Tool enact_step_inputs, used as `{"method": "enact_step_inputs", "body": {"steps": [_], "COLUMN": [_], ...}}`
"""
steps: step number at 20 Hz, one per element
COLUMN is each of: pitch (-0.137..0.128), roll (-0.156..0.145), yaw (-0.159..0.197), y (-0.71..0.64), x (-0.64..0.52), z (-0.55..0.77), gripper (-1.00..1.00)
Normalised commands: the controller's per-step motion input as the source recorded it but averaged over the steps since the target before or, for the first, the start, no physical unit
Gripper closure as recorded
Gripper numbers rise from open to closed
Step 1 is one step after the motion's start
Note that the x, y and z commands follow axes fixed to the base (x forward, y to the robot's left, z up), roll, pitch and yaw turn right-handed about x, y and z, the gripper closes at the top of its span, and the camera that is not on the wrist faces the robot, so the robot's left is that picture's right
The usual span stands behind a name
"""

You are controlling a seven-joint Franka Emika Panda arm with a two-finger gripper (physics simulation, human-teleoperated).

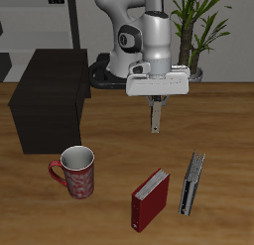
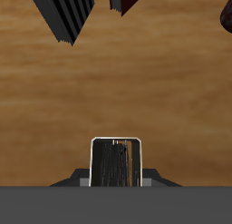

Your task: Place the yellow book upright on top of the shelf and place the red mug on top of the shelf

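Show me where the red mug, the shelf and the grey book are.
red mug (image 1: 77, 174), exterior view, on its patterned body.
shelf (image 1: 45, 115), exterior view, on its dark front face.
grey book (image 1: 192, 183), exterior view, on its spine.

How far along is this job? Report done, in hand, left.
Done: nothing; neither item is on the shelf. In hand: the gripper hangs over the table; whether it holds anything is unclear. Left: the red mug stands on the table; no yellow book is identifiable in either view.

High front overview; wrist camera straight down, books shared.
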Motion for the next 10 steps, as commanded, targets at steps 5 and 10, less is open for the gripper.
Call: {"method": "enact_step_inputs", "body": {"steps": [5, 10], "pitch": [-0.096, -0.022], "roll": [-0.029, -0.02], "yaw": [0.001, -0.006], "y": [-0.46, -0.43], "x": [-0.19, -0.18], "z": [0.84, 0.55], "gripper": [1.0, 1.0]}}
